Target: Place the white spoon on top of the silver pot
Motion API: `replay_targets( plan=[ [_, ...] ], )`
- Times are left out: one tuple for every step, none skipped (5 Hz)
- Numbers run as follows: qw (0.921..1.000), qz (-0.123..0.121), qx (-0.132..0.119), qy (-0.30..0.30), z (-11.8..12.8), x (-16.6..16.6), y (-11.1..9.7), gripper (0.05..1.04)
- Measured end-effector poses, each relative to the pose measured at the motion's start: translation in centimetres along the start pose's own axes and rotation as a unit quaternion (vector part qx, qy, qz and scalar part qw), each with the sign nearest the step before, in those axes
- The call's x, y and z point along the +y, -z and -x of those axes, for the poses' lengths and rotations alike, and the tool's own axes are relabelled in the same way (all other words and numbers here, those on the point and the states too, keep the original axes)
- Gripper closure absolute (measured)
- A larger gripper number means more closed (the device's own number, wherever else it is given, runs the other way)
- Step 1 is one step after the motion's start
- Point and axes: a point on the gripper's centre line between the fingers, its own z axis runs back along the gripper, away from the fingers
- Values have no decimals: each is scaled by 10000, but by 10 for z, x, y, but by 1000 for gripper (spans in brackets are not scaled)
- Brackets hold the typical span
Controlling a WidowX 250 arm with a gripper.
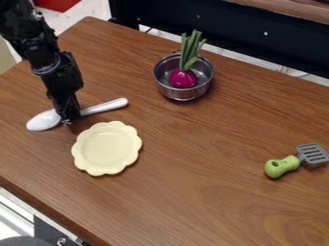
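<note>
Stretching across most of the camera view, the brown wooden table (193,197) runs at a slant, its grain plain to see. A dark panel (257,36) dotted with small bright bolts lines the far side, with a pale floor showing beyond the table's top left corner and a bit of something red (57,4) at the very top.

The white spoon (44,120) lies at the left of the table, smooth and glossy, its rounded oval bowl toward the lower left and its long, straight handle slanting up to the right. From the upper left, the black robot arm (40,53) comes down, and the gripper (69,120) is right at the spoon's neck, where handle meets bowl, hiding that part. I cannot tell whether it has a grip on the spoon or is loose around it.

The silver pot (183,94) stands upright near the far edge, up and to the right of the spoon and apart from it. A purple vegetable (183,79) sits inside, taking up part of the opening, its green stalks poking well above the rim. Just below the spoon is a pale yellow plate (107,148) with a scalloped edge. Well apart, at the right, lies a spatula (283,166) with a green handle and a slotted grey head.
</note>
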Motion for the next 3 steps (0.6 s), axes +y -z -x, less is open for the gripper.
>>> replay_targets(
  plan=[
    [9993, 2, -212, -303, -11, 8, -20, 1007],
    [9975, 82, -295, -636, -18, 16, -33, 1007],
    [9969, 194, -310, -701, -24, 18, -39, 1007]
  ],
)
